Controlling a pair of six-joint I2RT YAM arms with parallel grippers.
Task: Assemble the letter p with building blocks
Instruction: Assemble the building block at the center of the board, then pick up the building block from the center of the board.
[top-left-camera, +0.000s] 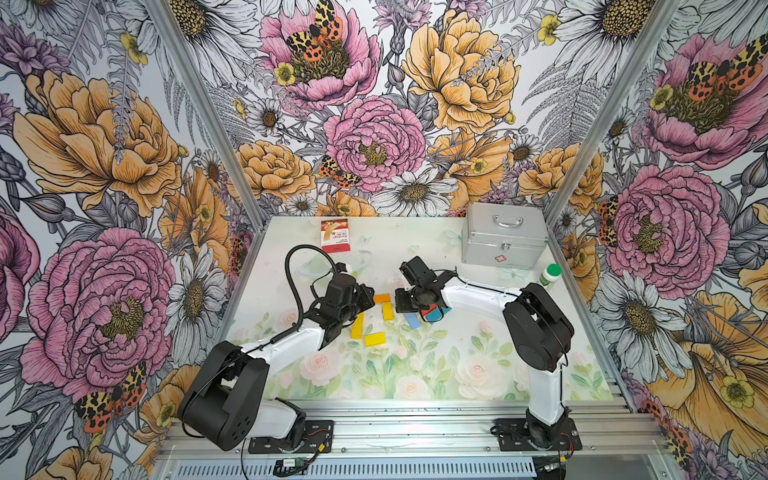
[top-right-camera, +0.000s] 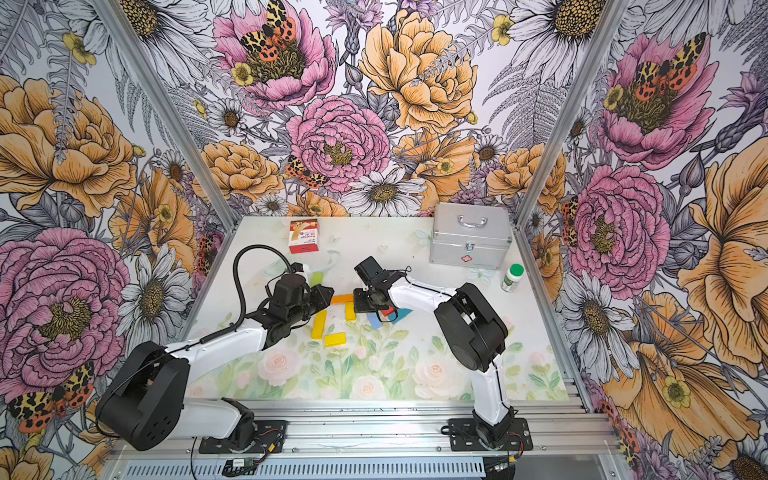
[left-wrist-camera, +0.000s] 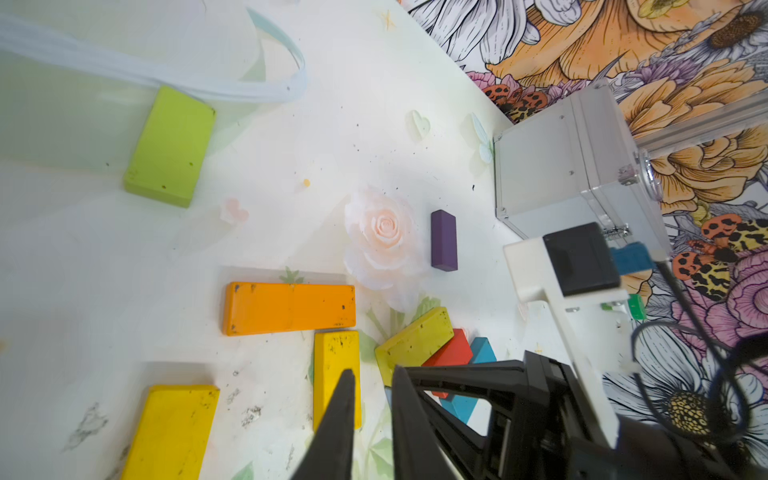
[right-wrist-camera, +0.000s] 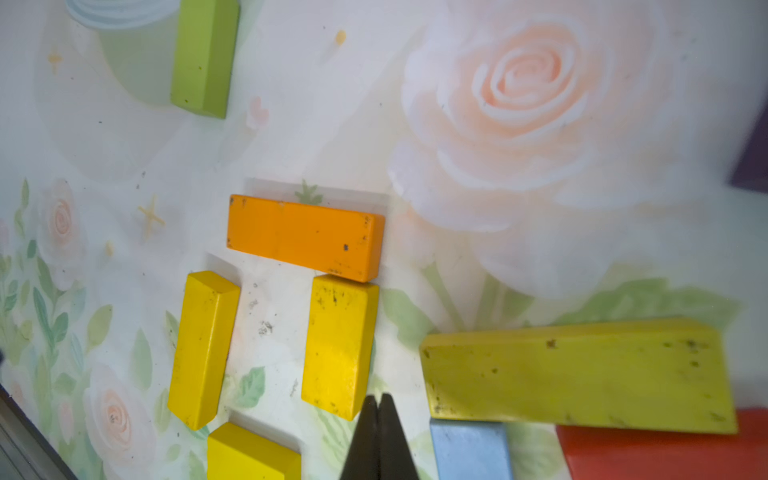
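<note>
- In both top views the orange block (top-left-camera: 381, 298) lies crosswise on the tabletop (top-left-camera: 415, 249); the first yellow (top-left-camera: 387, 311) abuts its right end on the near side; the second yellow (top-left-camera: 357, 325) lies on the near side of its left end, apart from it; the third yellow (top-left-camera: 375, 339) lies nearer still.
- Right of the orange block, the blue block (top-left-camera: 412, 321), red block (top-right-camera: 388, 311) and teal block (top-right-camera: 404, 312) sit partly under the right arm (top-left-camera: 473, 297); the left arm (top-left-camera: 291, 338) reaches to its left end; the green block (top-right-camera: 317, 277) lies behind it.
- Left wrist view: the left gripper (left-wrist-camera: 372, 374) has its fingers slightly parted and holds nothing; one finger overlaps the first yellow, and I cannot tell whether it touches; the olive block (left-wrist-camera: 413, 338) leans on the red block, just beside the first yellow; the purple block (left-wrist-camera: 444, 240) lies apart, beyond the orange block.
- Right wrist view: the right gripper (right-wrist-camera: 378, 401) has its fingertips pressed together, empty, just beside the first yellow's end away from the orange block; the olive block rests on the red block, with the blue block just beside.
</note>
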